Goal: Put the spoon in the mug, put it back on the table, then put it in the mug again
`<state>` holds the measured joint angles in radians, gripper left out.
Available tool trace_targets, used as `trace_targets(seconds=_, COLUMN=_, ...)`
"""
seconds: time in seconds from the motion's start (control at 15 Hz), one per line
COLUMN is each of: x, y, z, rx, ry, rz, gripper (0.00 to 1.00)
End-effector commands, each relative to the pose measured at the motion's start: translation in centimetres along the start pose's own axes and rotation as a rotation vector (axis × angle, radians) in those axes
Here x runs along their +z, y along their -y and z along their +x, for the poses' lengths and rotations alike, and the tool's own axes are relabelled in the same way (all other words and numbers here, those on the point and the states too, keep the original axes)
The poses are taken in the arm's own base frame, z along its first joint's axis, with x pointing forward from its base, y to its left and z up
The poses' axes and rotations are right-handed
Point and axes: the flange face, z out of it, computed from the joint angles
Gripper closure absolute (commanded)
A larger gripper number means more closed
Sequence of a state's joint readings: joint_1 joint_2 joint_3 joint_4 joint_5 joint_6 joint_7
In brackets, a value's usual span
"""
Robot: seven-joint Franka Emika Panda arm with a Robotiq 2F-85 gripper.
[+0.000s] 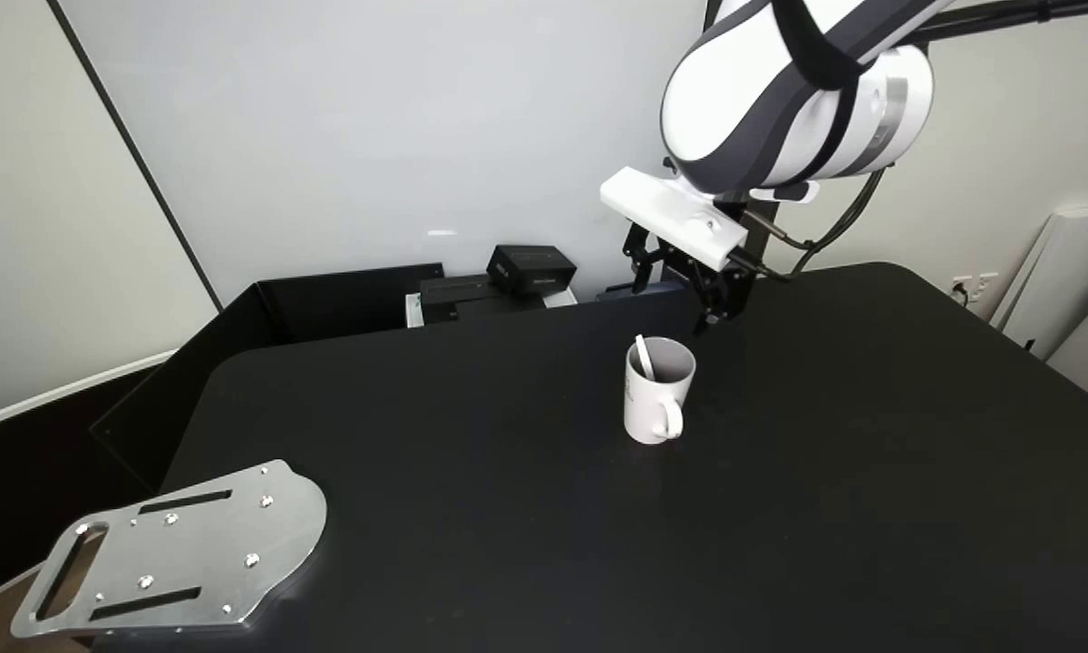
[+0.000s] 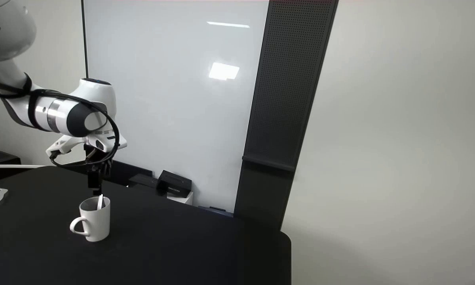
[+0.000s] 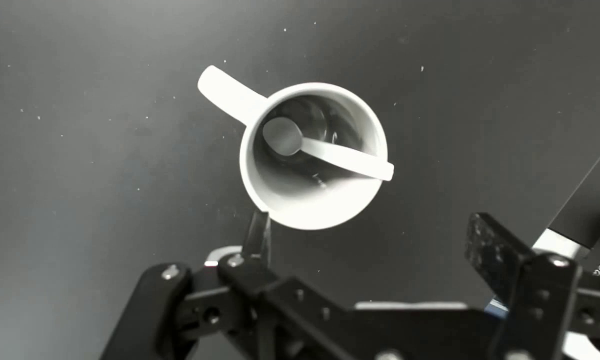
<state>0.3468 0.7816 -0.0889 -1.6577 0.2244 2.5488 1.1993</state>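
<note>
The white spoon (image 3: 347, 158) is in the mug (image 1: 646, 413). Its round end is down inside, and its handle leans on the rim and sticks out a bit. The mug stands up straight on the black tabletop (image 1: 508, 508). The tool (image 3: 370, 225) hangs near the top of the mug, with its two fingers (image 3: 497, 252) spread wide apart. A gray metal plate (image 1: 204, 549) lies at the tabletop's edge.

I'd call this an office or lab, which I can't tell: a black table (image 1: 471, 508) with rounded corners, a cabled robot arm (image 1: 762, 109) hanging over it, a glossy white board (image 2: 162, 114) behind, a dark perforated panel (image 2: 289, 79) beside the board, and power sockets (image 1: 985, 283) on a pale wall (image 1: 1034, 136).
</note>
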Motion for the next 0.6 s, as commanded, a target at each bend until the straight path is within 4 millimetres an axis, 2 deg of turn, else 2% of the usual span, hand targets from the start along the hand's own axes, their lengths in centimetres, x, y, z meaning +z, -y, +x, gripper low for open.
trace_targets(seconds=0.0, x=0.1, y=2.1, z=-0.4, rx=0.024, ry=-0.052, rz=-0.048, gripper=0.0)
trace_targets(seconds=0.53, x=0.9, y=4.9, z=-1.3, rx=0.011, ry=-0.067, rz=-0.108, gripper=0.0)
